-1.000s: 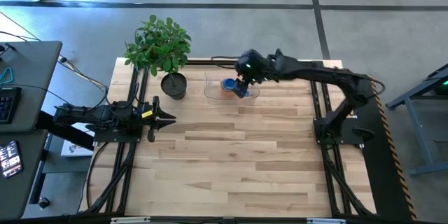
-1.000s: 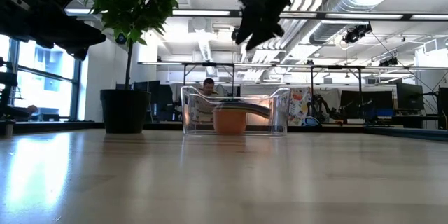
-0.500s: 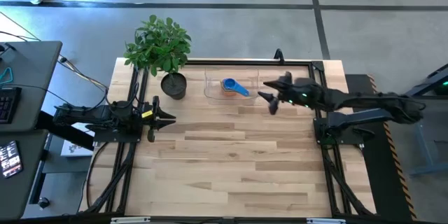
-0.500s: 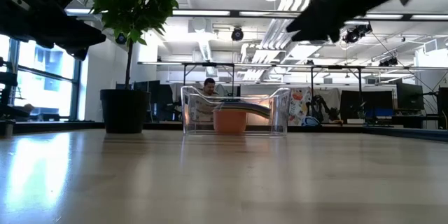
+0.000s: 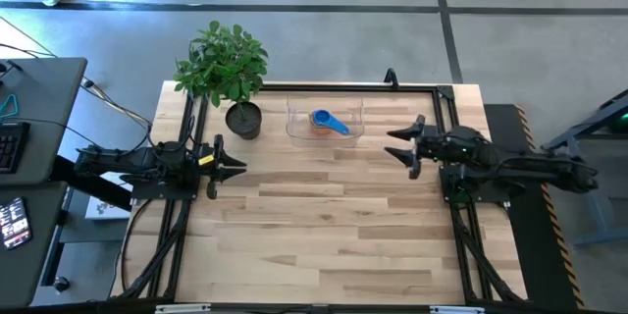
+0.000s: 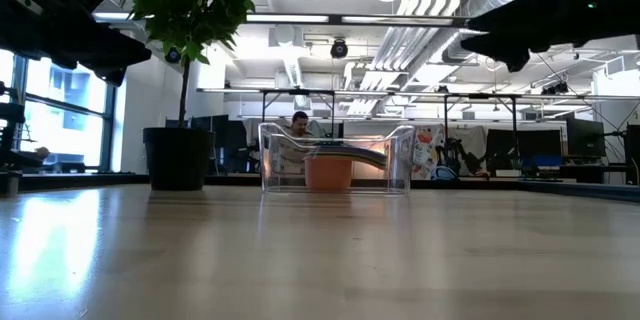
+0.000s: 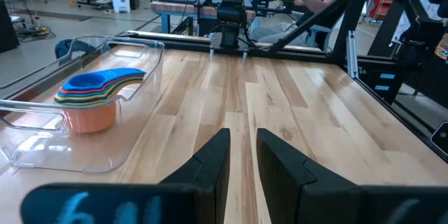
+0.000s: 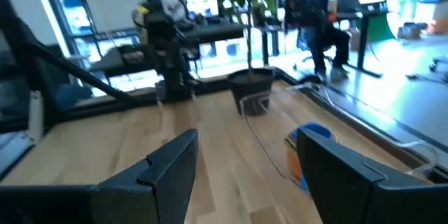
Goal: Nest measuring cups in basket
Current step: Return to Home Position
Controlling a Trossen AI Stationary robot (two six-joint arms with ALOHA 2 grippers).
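stacking hides most measuring cups (image 7: pixel 94 94) in basket (image 7: pixel 77 155), right claw (image 5: pixel 404 147) apart, left claw (image 5: pixel 235 167) barely apart

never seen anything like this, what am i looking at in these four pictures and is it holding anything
It is a robot with two dark arms at a wooden table. One picture looks straight down, one looks level across the tabletop, and two come from cameras on the wrists, so the dark prongs at their bottom are that arm's own fingers. The left gripper waits at the left edge, and the right gripper is near the right edge. Both are open and hold nothing. At the back stands a clear basket with nested coloured measuring cups inside, blue on top, orange at the bottom. Beside it stands a potted plant.
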